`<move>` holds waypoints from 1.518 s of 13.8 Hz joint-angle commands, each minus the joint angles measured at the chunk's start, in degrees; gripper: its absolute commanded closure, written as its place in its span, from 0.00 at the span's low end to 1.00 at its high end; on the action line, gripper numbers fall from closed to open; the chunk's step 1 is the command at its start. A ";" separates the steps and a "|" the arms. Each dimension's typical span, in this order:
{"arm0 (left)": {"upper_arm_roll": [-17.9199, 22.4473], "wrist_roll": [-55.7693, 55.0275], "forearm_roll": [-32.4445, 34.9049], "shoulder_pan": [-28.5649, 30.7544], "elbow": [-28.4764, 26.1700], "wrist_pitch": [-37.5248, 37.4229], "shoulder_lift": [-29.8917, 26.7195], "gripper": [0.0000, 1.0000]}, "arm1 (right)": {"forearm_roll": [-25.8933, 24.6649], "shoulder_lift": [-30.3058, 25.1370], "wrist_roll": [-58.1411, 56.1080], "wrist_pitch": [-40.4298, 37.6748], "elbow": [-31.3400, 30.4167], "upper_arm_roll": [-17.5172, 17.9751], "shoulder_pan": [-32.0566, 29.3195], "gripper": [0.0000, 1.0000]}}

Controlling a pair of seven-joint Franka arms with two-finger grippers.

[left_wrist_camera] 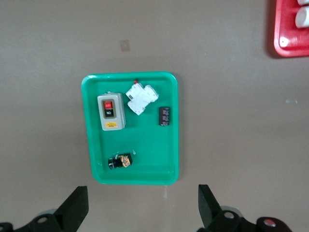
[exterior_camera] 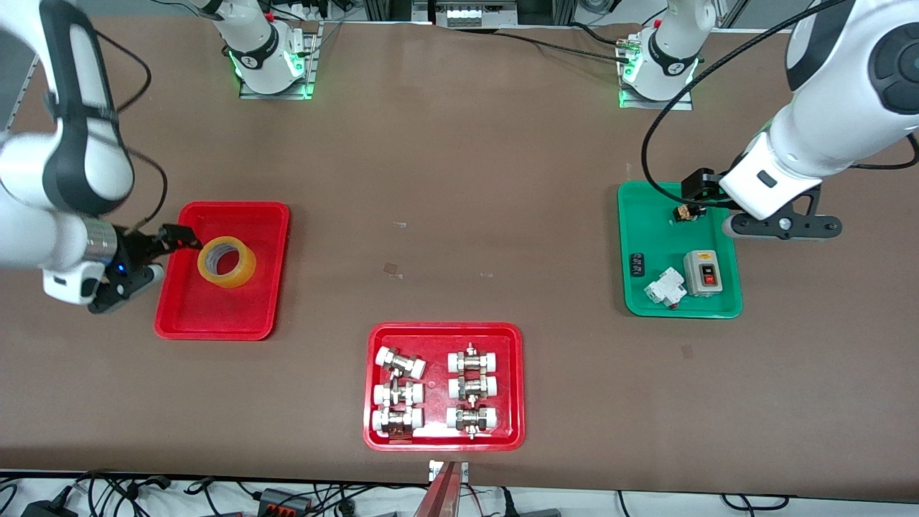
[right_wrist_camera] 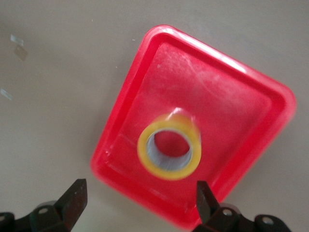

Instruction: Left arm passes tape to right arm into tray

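While the brown desk (exterior_camera: 459,179) spreads below, the red tray (exterior_camera: 194,316) holds the tape (exterior_camera: 227,262) lying flat; my right claw (exterior_camera: 154,255) hangs spread beside it, my left claw (left_wrist_camera: 143,205) spread over the green tray (exterior_camera: 635,215).

No lettering reads clearly; the grey switch box (left_wrist_camera: 111,111) carries an illegible yellow label.

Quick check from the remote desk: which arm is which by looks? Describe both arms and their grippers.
The left arm is white with a bulbous all-white last link, a dark joint cap, a black cable, and a small black left gripper. The right arm is white with black bands, a silver wrist, and a long black right gripper.
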 commanded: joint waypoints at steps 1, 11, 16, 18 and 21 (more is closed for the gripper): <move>5.84 1.36 -1.10 -0.91 4.75 -0.09 2.69 0.00 | -2.54 -7.85 13.73 -3.60 -3.01 -0.05 2.30 0.00; 17.05 3.38 -5.69 -11.39 -6.04 0.26 -8.28 0.00 | -3.94 -15.87 30.29 -14.60 7.08 0.30 3.01 0.00; 16.96 3.47 -5.78 -11.39 -6.67 1.33 -8.81 0.00 | -8.87 -22.43 37.07 -6.03 -1.82 0.66 5.38 0.00; 16.96 3.47 -5.78 -11.47 -6.05 1.24 -8.73 0.00 | -8.61 -21.77 36.37 -6.51 -0.65 0.48 5.29 0.00; 16.96 3.47 -5.78 -11.47 -5.96 1.07 -8.73 0.00 | -5.72 -20.62 36.28 -8.10 1.73 0.39 4.94 0.00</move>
